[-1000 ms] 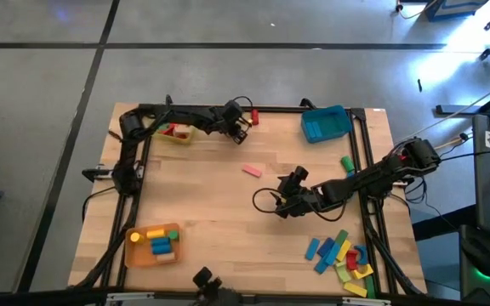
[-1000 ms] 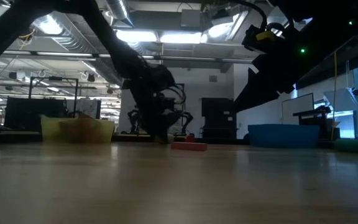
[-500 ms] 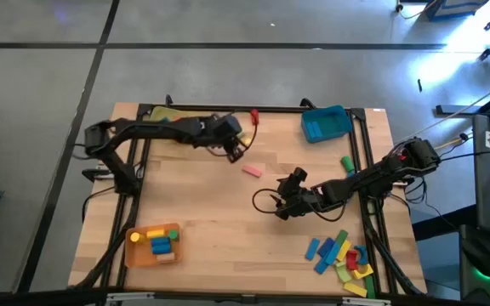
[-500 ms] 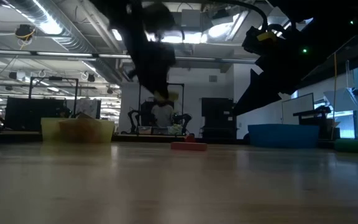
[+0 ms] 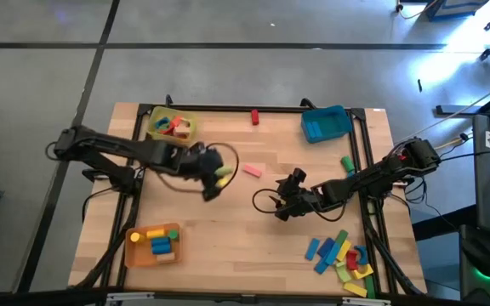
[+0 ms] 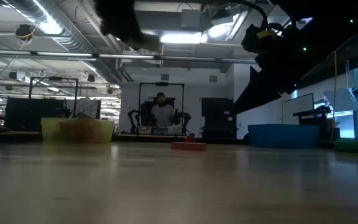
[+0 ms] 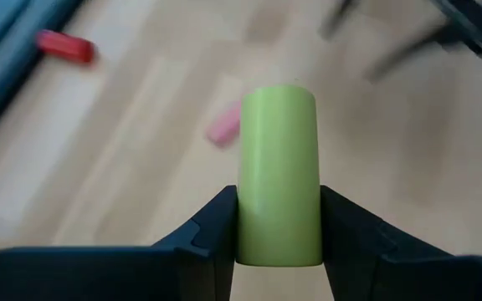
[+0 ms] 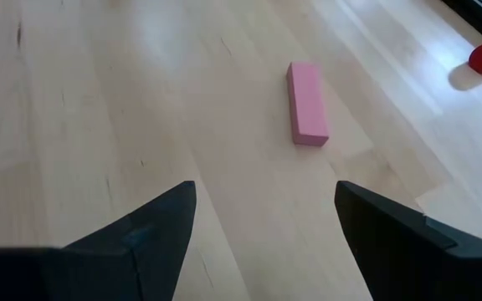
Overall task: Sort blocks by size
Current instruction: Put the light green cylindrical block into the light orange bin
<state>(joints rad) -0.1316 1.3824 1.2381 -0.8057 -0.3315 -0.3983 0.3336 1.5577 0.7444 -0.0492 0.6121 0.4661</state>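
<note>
My left gripper (image 5: 217, 176) hangs over the table's middle left, shut on a yellow-green cylinder block (image 7: 279, 171). A pink bar block (image 5: 252, 170) lies flat on the wood just right of it, also seen in the right wrist view (image 8: 307, 104). My right gripper (image 5: 282, 206) stands open and low, right of centre, with its fingers pointing toward the pink bar and nothing between them. A red cylinder block (image 5: 254, 116) lies at the far edge. Several blocks (image 5: 343, 255) lie heaped at the near right. My left gripper pinches the cylinder's curved sides (image 7: 249, 230) between its two fingers (image 7: 216, 230), at the end nearest the wrist. The fingers slant down from the table's left and run along the cylinder, which sticks out ahead of them. It is lifted clear of the table.
A yellow tray (image 5: 156, 127) with blocks stands at the far left, a blue tray (image 5: 326, 123) at the far right, and an orange tray (image 5: 147, 253) with blocks at the near left. A green block (image 5: 347, 163) lies by the right arm. A person (image 6: 161, 112) sits beyond the far edge.
My left gripper has swung away from the far edge beside the yellow tray, toward the near edge and the table's middle. It has risen to the top of the low view and carries the yellow-green cylinder. The yellow tray now shows uncovered.
</note>
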